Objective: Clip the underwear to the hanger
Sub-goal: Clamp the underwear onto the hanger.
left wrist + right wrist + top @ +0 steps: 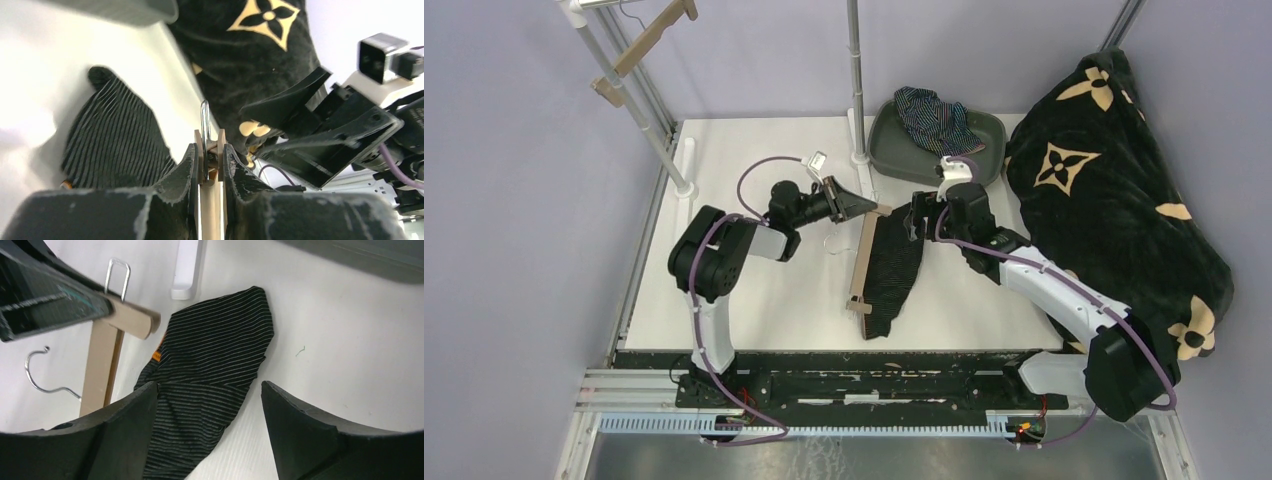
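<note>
Left hand, mine, is clamped narrow on the wooden clip at the far end of the hanger. Both fingers press the clip's sides, and its metal spring loop stands up between them. The hanger is held up above the white tabletop, its bar running far to near and its wire hook pointing left toward my left arm.

Below the bar and to its right lies the black pinstriped underwear, spread flat, with a small orange tag showing at the edge nearest the bar. I cannot tell whether any cloth sits inside the clip.

My right hand hangs over the far part of that garment, spread wide and holding nothing. One finger is over the cloth and the other is over bare tabletop. Neither one touches down.

Farther right, at the far edge, a grey tray holds the navy striped underwear, heaped over its far rim. A black blanket with tan flower motifs is piled along the right edge.
</note>
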### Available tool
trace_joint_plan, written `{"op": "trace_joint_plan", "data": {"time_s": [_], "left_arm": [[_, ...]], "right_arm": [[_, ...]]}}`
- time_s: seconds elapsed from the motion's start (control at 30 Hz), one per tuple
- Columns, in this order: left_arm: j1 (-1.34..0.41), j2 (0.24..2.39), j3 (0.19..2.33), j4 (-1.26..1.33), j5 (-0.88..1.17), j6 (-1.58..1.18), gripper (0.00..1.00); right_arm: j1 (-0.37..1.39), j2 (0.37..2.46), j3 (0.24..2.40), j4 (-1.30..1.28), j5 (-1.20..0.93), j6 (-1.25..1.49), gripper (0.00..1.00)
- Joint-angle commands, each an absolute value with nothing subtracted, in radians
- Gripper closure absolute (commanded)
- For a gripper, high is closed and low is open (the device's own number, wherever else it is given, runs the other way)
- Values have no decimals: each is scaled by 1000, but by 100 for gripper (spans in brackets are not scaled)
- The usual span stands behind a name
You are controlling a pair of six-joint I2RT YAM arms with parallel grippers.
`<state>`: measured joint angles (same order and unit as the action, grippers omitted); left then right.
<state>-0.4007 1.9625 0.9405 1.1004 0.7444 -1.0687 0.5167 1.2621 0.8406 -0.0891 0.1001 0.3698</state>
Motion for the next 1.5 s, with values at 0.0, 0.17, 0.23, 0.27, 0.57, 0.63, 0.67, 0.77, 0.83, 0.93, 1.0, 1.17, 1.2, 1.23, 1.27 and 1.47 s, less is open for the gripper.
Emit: {"op": "trace_joint_plan", "data": {"time_s": [0.0, 0.17, 0.23, 0.27, 0.57, 0.63, 0.67, 0.77, 0.83, 0.93, 1.0, 1.17, 1.2, 1.23, 1.27, 1.47], "left_arm": [[-394, 1991, 875, 1380, 759, -1193, 97], [-394, 1950, 799, 1364, 714, -1154, 97], [-394, 1936, 772, 1369, 693, -1145, 97], [-393, 1932, 760, 1374, 683, -1144, 97], [-393, 1958, 710, 1469, 619, -1202, 97], [-393, 1969, 709, 1484, 613, -1212, 97], [-392, 1975, 709, 1490, 613, -1216, 97], [-391, 1984, 707, 1500, 612, -1224, 97], [-388, 1986, 705, 1501, 608, -1226, 97], [-381, 1990, 697, 1509, 606, -1233, 97], [-375, 1991, 693, 1519, 606, -1238, 97], [-364, 2000, 687, 1539, 613, -1254, 97], [-361, 2003, 686, 1545, 613, -1259, 97], [-360, 2005, 686, 1548, 614, -1262, 97], [-359, 2007, 686, 1548, 615, -1263, 97], [-351, 2012, 682, 1556, 617, -1266, 97]], "right_arm": [[518, 1228, 858, -78, 130, 373, 18], [520, 1300, 877, -80, 77, 367, 23], [519, 1344, 887, -73, 45, 362, 24], [520, 1366, 890, -67, 32, 362, 24], [561, 1535, 925, 31, 11, 361, 31], [579, 1566, 933, 64, 27, 361, 32], [586, 1584, 942, 77, 32, 363, 33], [614, 1639, 974, 105, 51, 359, 34], [632, 1681, 1005, 107, 61, 353, 34], [657, 1739, 1044, 116, 80, 348, 36], [666, 1772, 1056, 130, 90, 349, 38], [672, 1824, 1065, 152, 116, 360, 42], [672, 1830, 1062, 159, 123, 359, 43], [673, 1834, 1062, 162, 130, 360, 44], [672, 1840, 1063, 162, 137, 360, 45], [673, 1867, 1077, 145, 187, 363, 64]]}}
